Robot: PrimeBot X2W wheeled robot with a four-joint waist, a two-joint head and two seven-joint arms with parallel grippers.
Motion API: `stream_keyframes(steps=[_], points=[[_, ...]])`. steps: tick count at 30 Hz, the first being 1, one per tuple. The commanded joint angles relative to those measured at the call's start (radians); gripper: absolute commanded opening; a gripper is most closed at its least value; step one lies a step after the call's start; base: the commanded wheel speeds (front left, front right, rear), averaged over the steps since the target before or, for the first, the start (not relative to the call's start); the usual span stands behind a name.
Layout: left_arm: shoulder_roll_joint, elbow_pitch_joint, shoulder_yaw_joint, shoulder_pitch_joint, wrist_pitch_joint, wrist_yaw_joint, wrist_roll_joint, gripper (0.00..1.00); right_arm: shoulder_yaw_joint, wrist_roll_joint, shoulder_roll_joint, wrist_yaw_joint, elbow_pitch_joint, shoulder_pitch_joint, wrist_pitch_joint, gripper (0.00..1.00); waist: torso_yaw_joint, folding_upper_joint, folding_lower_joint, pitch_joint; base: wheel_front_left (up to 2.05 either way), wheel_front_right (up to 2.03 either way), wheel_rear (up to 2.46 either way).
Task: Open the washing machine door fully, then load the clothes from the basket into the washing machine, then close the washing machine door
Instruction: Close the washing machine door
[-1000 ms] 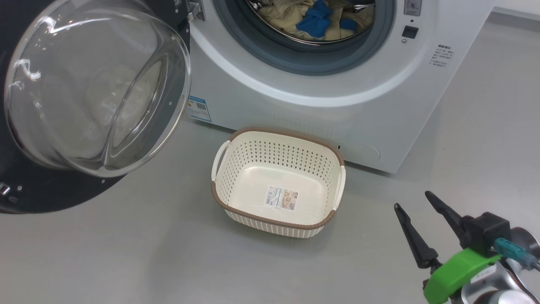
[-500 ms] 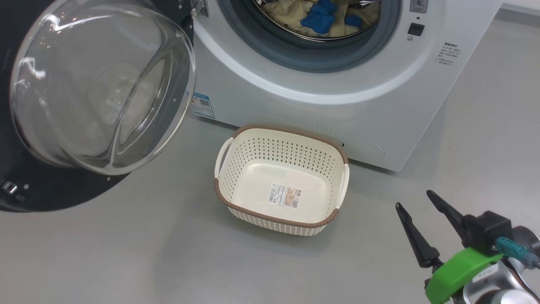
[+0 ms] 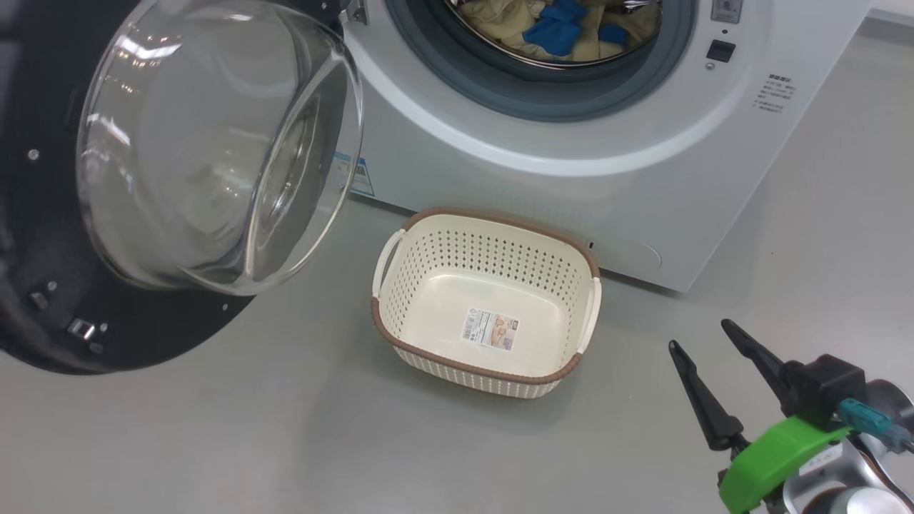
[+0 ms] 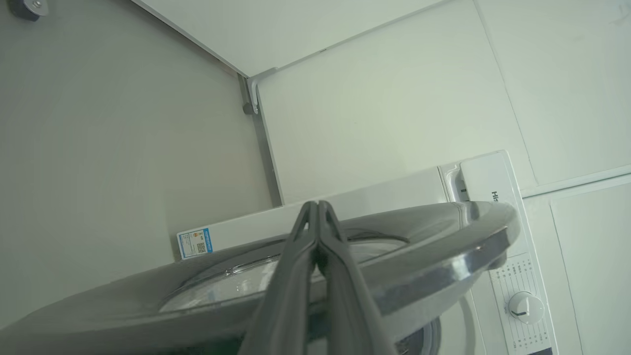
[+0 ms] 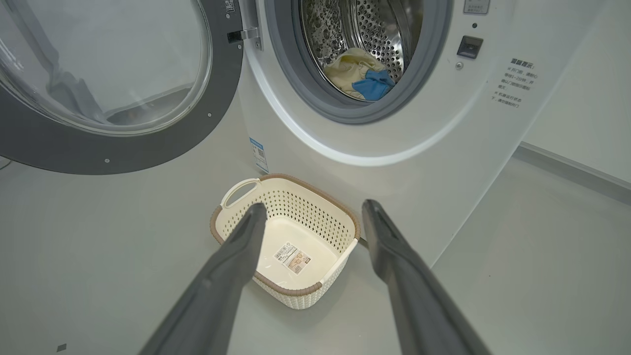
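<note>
As viewed from the head camera, found washing machine door (image 3: pixel 207 150) swung out at the upper left of the frame, glass bowl bulging toward the lens, black rim running to the left edge. Noted washing machine (image 3: pixel 571 164) across the top centre and right, porthole uncovered, grey gasket (image 3: pixel 500 100) exposed. Confirmed clothes (image 3: pixel 557 28) inside the drum at the top edge: cream-yellow fabric with bright blue patches. Located basket (image 3: pixel 485 260) upright on the grey floor (image 3: pixel 285 428) at frame centre, just in front of the machine's lower panel, bare bottom bearing a sticker label (image 3: pixel 490 329). Recorded right gripper (image 3: pixel 698 335) at the lower right, above the floor and well apart from the basket, fingers spread wide with nothing between them; same spread confirmed in the right wrist view, basket seen between the two fingers at lower centre. Recorded left gripper (image 4: pixel 318 204) at the bottom centre of the left wrist view, fingers pressed tip to tip, nothing clamped, lying across the door's outer face; contact with the door not determinable. Noted blue label sticker (image 3: pixel 360 175) on the machine's lower front corner, partly behind the door's glass.
</note>
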Motion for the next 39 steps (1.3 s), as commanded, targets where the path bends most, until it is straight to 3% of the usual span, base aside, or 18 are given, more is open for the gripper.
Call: stream_keyframes(steps=[1, 19, 28, 39], points=[[0.031, -0.043, 0.017, -0.017, 0.017, -0.007, -0.013, 0.00, 0.018, 0.005, -0.015, -0.003, -0.032, -0.050, -0.006, 1.00, 0.000, 0.0000, 0.0000, 0.000, 0.00, 0.00, 0.00], [-0.088, -0.286, 0.070, 0.086, 0.260, -0.007, -0.125, 0.00, 0.012, 0.002, 0.000, -0.003, -0.021, -0.058, -0.017, 1.00, 0.003, 0.0000, 0.0000, 0.014, 0.00, 0.00, 0.00], [-0.178, -0.367, 0.066, 0.098, 0.345, -0.007, -0.108, 0.00, 0.019, 0.003, 0.019, -0.003, -0.003, -0.065, -0.034, 1.00, -0.018, 0.0000, 0.0000, 0.012, 0.00, 0.00, 0.00], [-0.291, -0.416, 0.032, 0.107, 0.369, -0.007, -0.054, 0.00, 0.015, 0.006, 0.037, -0.003, 0.028, -0.070, -0.064, 1.00, -0.062, 0.0000, 0.0000, 0.008, 0.00, 0.00, 0.00]])
